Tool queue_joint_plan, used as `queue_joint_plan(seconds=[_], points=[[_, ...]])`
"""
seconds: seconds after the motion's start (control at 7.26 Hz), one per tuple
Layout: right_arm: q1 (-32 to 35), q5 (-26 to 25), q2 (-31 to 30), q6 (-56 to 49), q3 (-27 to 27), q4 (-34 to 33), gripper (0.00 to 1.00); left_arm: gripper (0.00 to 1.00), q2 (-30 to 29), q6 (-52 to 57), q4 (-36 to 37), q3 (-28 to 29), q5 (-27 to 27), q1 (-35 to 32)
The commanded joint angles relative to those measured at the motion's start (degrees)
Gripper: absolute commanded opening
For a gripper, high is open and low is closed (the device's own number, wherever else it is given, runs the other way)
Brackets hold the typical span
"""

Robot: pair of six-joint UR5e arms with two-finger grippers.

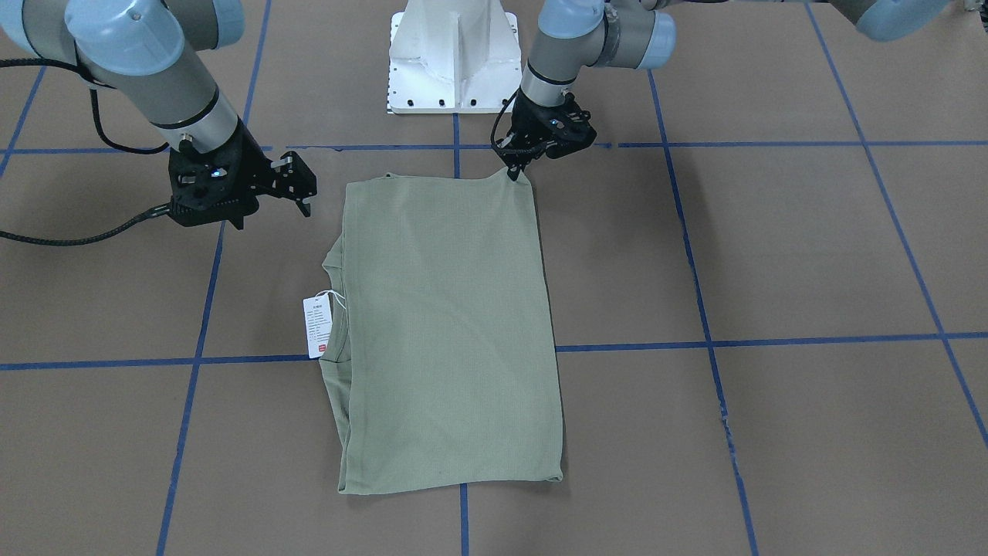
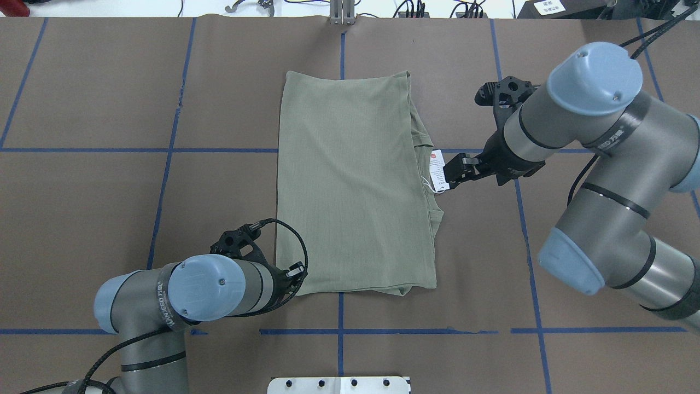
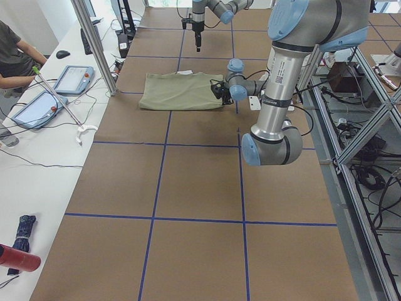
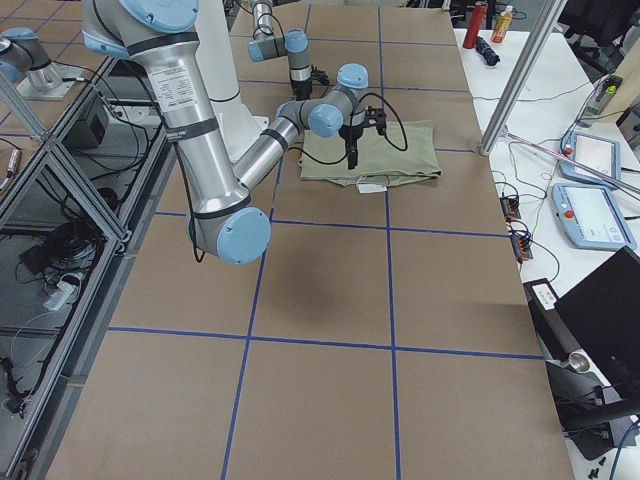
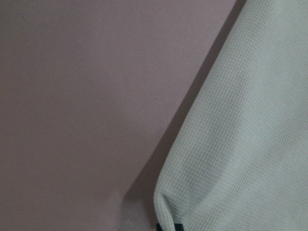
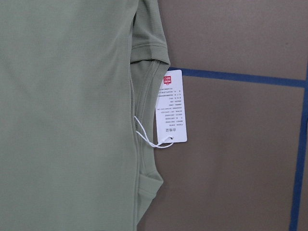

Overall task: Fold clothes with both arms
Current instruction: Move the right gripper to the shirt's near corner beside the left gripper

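Observation:
The sage-green shirt [image 1: 448, 332] lies folded into a long rectangle at the table's middle, also in the overhead view [image 2: 350, 180]. Its collar and white hang tag [image 1: 317, 324] stick out on my right side; the right wrist view shows the tag [image 6: 172, 106] on the paper. My left gripper [image 1: 512, 173] is shut on the shirt's near corner, low at the table; the left wrist view shows the cloth [image 5: 240, 144] gathered to a pinch. My right gripper [image 1: 302, 189] is open and empty, hovering beside the collar edge, high above the table, off to the tag's side.
The table is covered in brown paper with a blue tape grid [image 1: 455, 147]. The white pedestal base [image 1: 451, 54] stands just behind the shirt. In the exterior left view a seated person [image 3: 12, 50] and tablets [image 3: 74, 78] are on a side bench.

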Motion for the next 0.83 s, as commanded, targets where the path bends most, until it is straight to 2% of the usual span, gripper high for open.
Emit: queue_joint_plan(seconds=[0.0, 0.28, 0.41, 0.69], points=[[-10.8, -9.61, -0.07, 22.52, 4.55, -0.04, 1.0, 0.0, -0.1, 0.01, 0.03, -0.15, -0.08, -0.04], [-19.17, -17.72, -1.03, 37.85, 5.45, -0.04, 1.0, 0.0, -0.01, 0.01, 0.03, -0.23, -0.08, -0.04], [-22.95, -22.02, -1.65, 41.32, 4.84, -0.04, 1.0, 0.0, -0.1, 0.01, 0.03, -0.23, -0.08, 0.05], [-25.61, -22.59, -0.61, 44.68, 0.3, 0.14, 1.0, 0.0, -0.1, -0.07, 0.03, -0.23, -0.08, 0.05]])
